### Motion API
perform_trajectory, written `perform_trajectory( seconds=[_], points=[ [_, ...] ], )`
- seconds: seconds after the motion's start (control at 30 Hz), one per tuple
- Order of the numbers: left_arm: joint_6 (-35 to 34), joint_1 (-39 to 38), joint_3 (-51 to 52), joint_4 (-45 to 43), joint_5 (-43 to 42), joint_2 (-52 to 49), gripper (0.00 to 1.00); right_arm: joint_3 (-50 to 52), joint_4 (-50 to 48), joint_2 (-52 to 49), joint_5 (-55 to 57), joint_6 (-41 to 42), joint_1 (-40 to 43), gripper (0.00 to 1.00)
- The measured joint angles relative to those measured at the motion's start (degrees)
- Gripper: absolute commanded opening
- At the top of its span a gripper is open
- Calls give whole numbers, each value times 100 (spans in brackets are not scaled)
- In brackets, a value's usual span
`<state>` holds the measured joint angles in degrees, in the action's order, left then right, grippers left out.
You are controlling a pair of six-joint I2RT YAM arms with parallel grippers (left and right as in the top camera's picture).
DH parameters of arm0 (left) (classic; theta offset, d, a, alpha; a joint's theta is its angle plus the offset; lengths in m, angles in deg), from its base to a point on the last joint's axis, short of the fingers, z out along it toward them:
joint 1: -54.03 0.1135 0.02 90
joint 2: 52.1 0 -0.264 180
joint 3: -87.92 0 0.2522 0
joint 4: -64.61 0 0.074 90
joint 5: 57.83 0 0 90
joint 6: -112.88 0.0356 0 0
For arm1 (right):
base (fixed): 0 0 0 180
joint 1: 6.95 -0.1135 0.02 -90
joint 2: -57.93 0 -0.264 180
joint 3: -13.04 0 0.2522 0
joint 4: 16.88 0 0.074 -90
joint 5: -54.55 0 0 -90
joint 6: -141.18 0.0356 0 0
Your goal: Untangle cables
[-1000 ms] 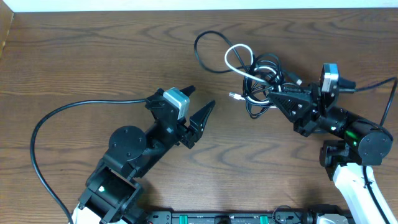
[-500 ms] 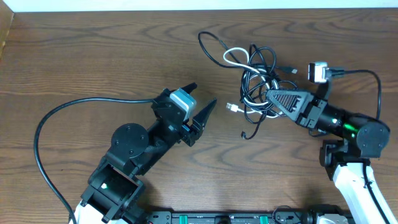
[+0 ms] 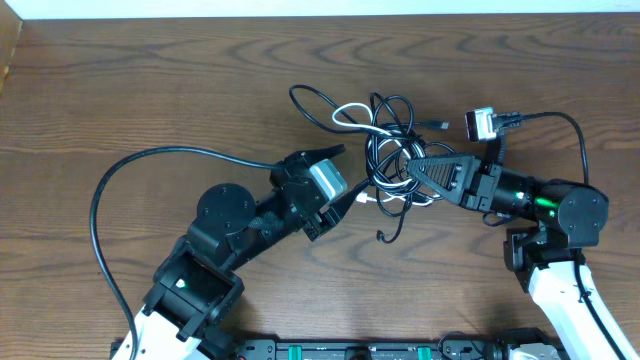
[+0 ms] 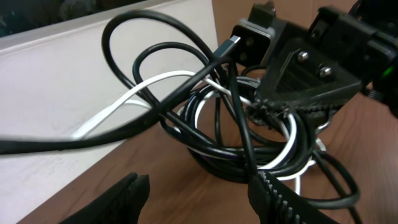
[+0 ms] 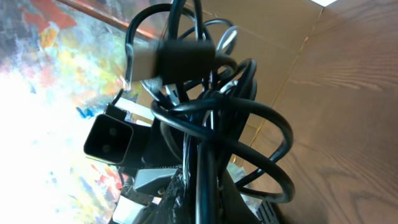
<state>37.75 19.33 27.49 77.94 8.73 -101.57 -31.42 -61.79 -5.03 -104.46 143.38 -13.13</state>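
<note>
The cables (image 3: 385, 150) are a knot of thin black loops with one white cord (image 3: 352, 112), held up off the table near its middle. My right gripper (image 3: 412, 166) is shut on the bundle and holds it lifted; in the right wrist view the black loops (image 5: 211, 124) hang straight out of its jaws. My left gripper (image 3: 340, 180) is open, its fingers just left of the bundle. In the left wrist view the tangle (image 4: 249, 130) hangs just beyond the open fingers (image 4: 199, 199), and one finger touches a black strand.
A thick black arm cable (image 3: 110, 200) arcs over the table at the left. A loose black end (image 3: 385, 235) dangles below the bundle. The table's far edge meets a white wall (image 3: 300, 8).
My right gripper has carried the bundle left and lowered it a little. My left gripper has moved right, up to the bundle, and stayed open.
</note>
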Motion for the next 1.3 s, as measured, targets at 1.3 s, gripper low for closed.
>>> perform_trajectory(
  seconds=[1.3],
  points=[
    [-1366, 9, 0, -518, -197, -15, 49, 4, -1784, -9, -234, -3379, -415, 1]
  ],
)
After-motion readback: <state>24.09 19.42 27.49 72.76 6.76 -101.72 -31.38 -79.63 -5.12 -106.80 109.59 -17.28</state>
